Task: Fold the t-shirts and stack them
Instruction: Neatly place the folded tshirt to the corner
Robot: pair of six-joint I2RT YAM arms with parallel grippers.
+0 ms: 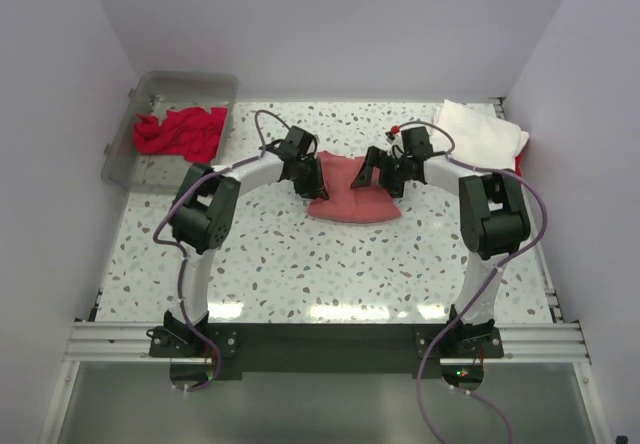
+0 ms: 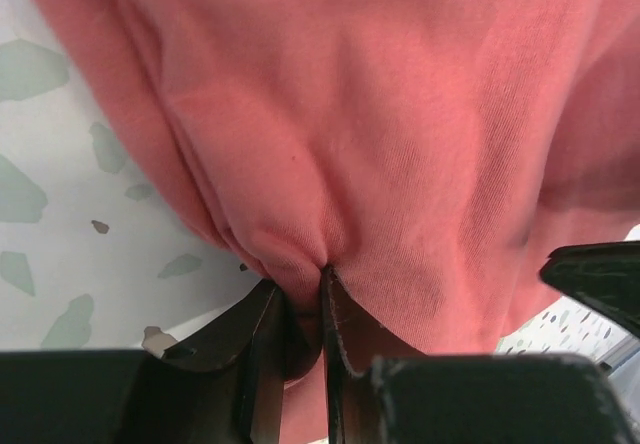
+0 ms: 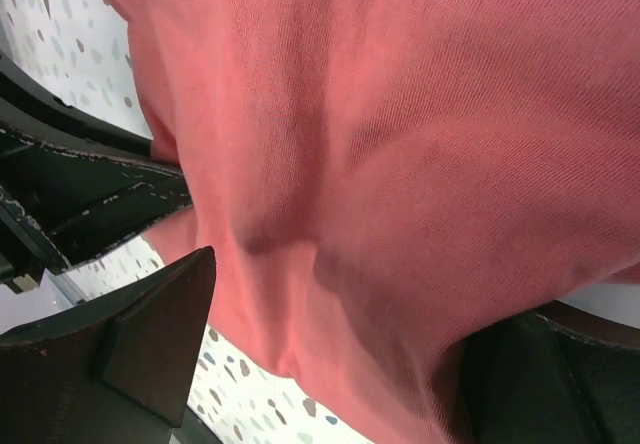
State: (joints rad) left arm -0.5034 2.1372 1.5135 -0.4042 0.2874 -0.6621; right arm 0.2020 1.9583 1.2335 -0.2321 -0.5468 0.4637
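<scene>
On the speckled surface, midway out from the arm bases, a faded coral-red t-shirt lies bunched between both arms. The left arm's fingers are nearly closed, pinching a fold at the shirt's left edge. The right arm's fingers stand wide apart, straddling the cloth without clamping it. Farther back, a white t-shirt lies at the right corner, and a bright red t-shirt sits crumpled in a clear plastic bin at the left

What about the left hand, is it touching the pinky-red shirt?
Touching. The left wrist view shows the left hand pinching a fold of the coral-red shirt between its fingers.
</scene>
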